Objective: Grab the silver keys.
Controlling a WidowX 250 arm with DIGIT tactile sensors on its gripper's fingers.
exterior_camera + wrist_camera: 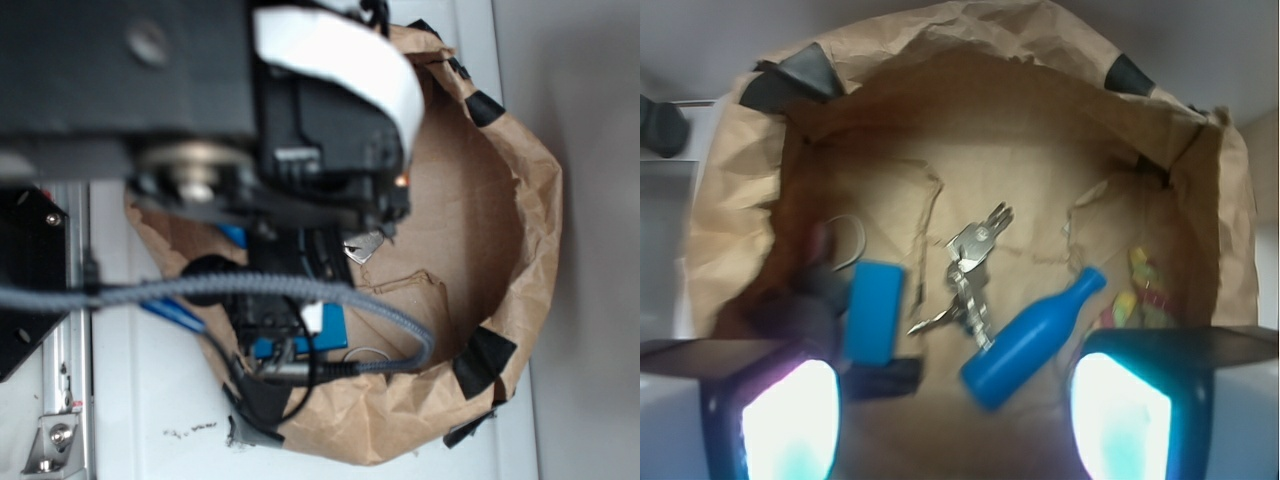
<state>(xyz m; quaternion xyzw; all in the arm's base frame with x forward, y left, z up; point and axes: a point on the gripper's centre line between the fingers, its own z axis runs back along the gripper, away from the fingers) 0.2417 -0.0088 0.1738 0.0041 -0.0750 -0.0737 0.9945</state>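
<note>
The silver keys [970, 268] lie in a bunch on the floor of a brown paper bag [970, 100], in the middle of the wrist view, between a blue rectangular box [875, 310] on the left and a blue bottle [1030, 340] on the right. My gripper [955, 420] is open and empty, above the bag's floor, with the keys a little ahead of the gap between the fingers. In the exterior view the arm hides most of the bag; one silver key tip [364, 247] shows under it.
A thin wire loop [845, 240] lies left of the keys, by a dark object [805, 300]. Small yellow and green items [1135, 290] lie at the right wall. The bag's crumpled walls [530, 230], taped at the corners, stand all round on a light table.
</note>
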